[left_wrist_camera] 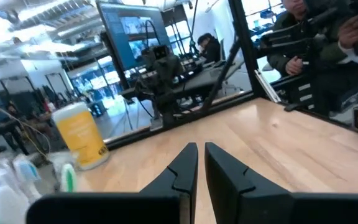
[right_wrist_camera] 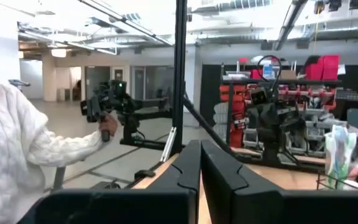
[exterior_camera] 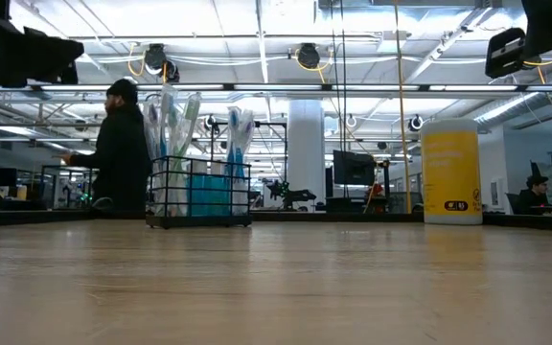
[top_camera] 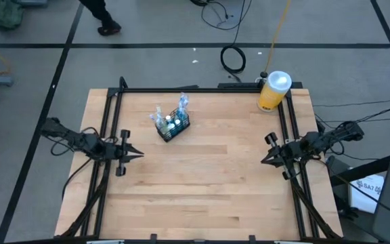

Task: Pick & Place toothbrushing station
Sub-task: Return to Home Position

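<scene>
Logged left gripper (top_camera: 138, 153) at the left side of the pale wooden table (top_camera: 208, 190), fingers pinched together on nothing; right gripper (top_camera: 264, 160) opposite, likewise closed and empty. Found small black wire-mesh rectangular caddy (top_camera: 172, 127) upright near the left gripper, ahead of its tips toward the far edge, well apart from the right gripper, toothbrushes (top_camera: 182, 104) standing inside. Noted tall yellow white-capped bottle (top_camera: 273, 91) beyond the right gripper.

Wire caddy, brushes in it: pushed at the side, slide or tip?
Probably slides: the caddy sits low and wide on the smooth table. Likely light, being open mesh. The brushes stand well above its rim, so they may lean or rattle.
</scene>
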`<action>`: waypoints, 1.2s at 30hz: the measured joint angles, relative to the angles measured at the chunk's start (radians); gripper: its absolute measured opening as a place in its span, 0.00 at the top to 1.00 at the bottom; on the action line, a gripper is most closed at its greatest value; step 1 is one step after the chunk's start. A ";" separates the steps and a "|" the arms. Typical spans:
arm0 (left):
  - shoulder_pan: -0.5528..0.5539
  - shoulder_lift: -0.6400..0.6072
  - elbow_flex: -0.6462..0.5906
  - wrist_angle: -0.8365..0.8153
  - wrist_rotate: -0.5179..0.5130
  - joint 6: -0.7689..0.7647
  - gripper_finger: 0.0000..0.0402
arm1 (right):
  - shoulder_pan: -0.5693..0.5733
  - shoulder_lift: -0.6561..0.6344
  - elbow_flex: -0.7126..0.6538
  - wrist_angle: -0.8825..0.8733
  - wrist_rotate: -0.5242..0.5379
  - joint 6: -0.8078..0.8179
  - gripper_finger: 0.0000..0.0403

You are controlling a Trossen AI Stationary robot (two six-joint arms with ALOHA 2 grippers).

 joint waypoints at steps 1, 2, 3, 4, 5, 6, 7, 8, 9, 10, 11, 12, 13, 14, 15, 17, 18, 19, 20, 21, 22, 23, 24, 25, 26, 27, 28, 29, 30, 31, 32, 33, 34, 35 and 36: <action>0.004 0.003 0.000 -0.008 0.007 -0.020 0.91 | 0.000 0.000 0.000 0.000 0.001 -0.007 0.99; 0.009 0.007 0.001 -0.003 0.007 -0.042 0.91 | 0.000 -0.002 0.000 0.000 0.002 -0.015 0.99; 0.013 0.006 0.002 -0.001 0.008 -0.055 0.91 | 0.000 -0.001 0.000 0.005 0.003 -0.024 0.99; 0.018 0.006 0.003 0.001 0.009 -0.059 0.91 | 0.000 0.000 -0.001 -0.002 0.003 -0.028 0.99; 0.021 0.006 0.003 0.003 0.009 -0.061 0.91 | 0.000 0.002 -0.001 -0.009 0.003 -0.030 0.99; 0.025 0.006 0.003 0.008 0.009 -0.062 0.91 | 0.000 0.003 -0.001 -0.011 0.003 -0.025 0.99; 0.029 0.006 0.003 0.010 0.009 -0.064 0.91 | 0.000 0.002 -0.001 -0.016 0.002 -0.018 0.99; 0.033 0.007 0.003 0.007 0.009 -0.073 0.91 | 0.000 0.002 -0.001 -0.025 0.002 -0.008 0.99; 0.037 0.007 0.003 -0.002 0.009 -0.085 0.91 | 0.000 0.002 -0.002 -0.040 0.002 0.002 0.99; 0.042 0.007 0.003 -0.011 0.008 -0.101 0.91 | 0.000 0.002 -0.002 -0.054 0.003 0.010 0.99; 0.046 0.007 0.003 -0.019 0.008 -0.114 0.91 | 0.000 0.003 -0.002 -0.061 0.003 0.013 0.99; 0.051 0.007 0.003 -0.029 0.008 -0.131 0.91 | 0.000 0.002 -0.002 -0.065 0.003 0.013 0.99; 0.054 0.008 0.004 -0.041 0.009 -0.151 0.91 | 0.000 0.002 -0.002 -0.068 0.004 0.013 0.99; 0.059 0.008 0.005 -0.049 0.009 -0.171 0.91 | 0.000 0.002 -0.002 -0.074 0.004 0.014 0.99; 0.064 0.009 0.005 -0.049 0.010 -0.190 0.91 | 0.000 0.002 -0.002 -0.082 0.004 0.021 0.99; 0.067 0.019 0.005 -0.051 0.010 -0.212 0.91 | 0.000 0.002 -0.002 -0.101 0.004 0.053 0.99; 0.068 0.023 0.005 -0.051 0.011 -0.216 0.91 | 0.000 0.002 -0.002 -0.113 0.004 0.068 0.99; 0.067 0.026 0.005 -0.051 0.010 -0.216 0.91 | 0.000 0.002 -0.002 -0.128 0.004 0.083 0.99; 0.067 0.031 0.005 -0.053 0.010 -0.211 0.91 | 0.000 0.002 -0.002 -0.146 0.004 0.095 0.99; 0.067 0.037 0.005 -0.053 0.010 -0.202 0.91 | 0.000 0.002 -0.002 -0.169 0.004 0.104 0.99; 0.067 0.043 0.005 -0.053 0.010 -0.194 0.91 | 0.000 0.002 -0.002 -0.186 0.004 0.113 0.99; 0.067 0.051 0.005 -0.054 0.010 -0.192 0.91 | 0.000 0.003 -0.002 -0.203 0.005 0.124 0.99; 0.067 0.057 0.005 -0.054 0.009 -0.193 0.91 | 0.000 0.002 -0.002 -0.217 0.005 0.133 0.99; 0.067 0.063 0.005 -0.054 0.008 -0.197 0.91 | 0.000 0.003 -0.002 -0.227 0.005 0.136 0.99; 0.067 0.068 0.005 -0.054 0.008 -0.199 0.91 | 0.000 0.003 -0.002 -0.231 0.005 0.137 0.99; 0.067 0.072 0.005 -0.054 0.008 -0.200 0.91 | 0.000 0.003 -0.003 -0.232 0.005 0.136 0.99; 0.067 0.076 0.005 -0.054 0.008 -0.200 0.91 | 0.000 0.003 -0.003 -0.231 0.005 0.136 0.99; 0.067 0.080 0.005 -0.054 0.008 -0.200 0.91 | 0.000 0.003 -0.003 -0.231 0.004 0.136 0.99; 0.067 0.083 0.005 -0.051 0.008 -0.200 0.91 | 0.000 0.003 -0.003 -0.232 0.005 0.133 0.99; 0.067 0.085 0.005 -0.047 0.008 -0.200 0.91 | 0.000 0.003 -0.003 -0.233 0.005 0.127 0.99; 0.067 0.087 0.005 -0.046 0.008 -0.200 0.91 | 0.000 0.003 -0.003 -0.233 0.005 0.117 0.99; 0.067 0.087 0.005 -0.046 0.008 -0.200 0.91 | 0.000 0.003 -0.003 -0.236 0.005 0.103 0.99; 0.067 0.087 0.005 -0.045 0.008 -0.197 0.91 | 0.000 0.003 -0.003 -0.239 0.005 0.092 0.99; 0.067 0.087 0.005 -0.045 0.008 -0.192 0.91 | 0.000 0.003 -0.003 -0.239 0.005 0.083 0.99; 0.067 0.087 0.005 -0.045 0.008 -0.189 0.91 | 0.000 0.003 -0.003 -0.239 0.005 0.080 0.99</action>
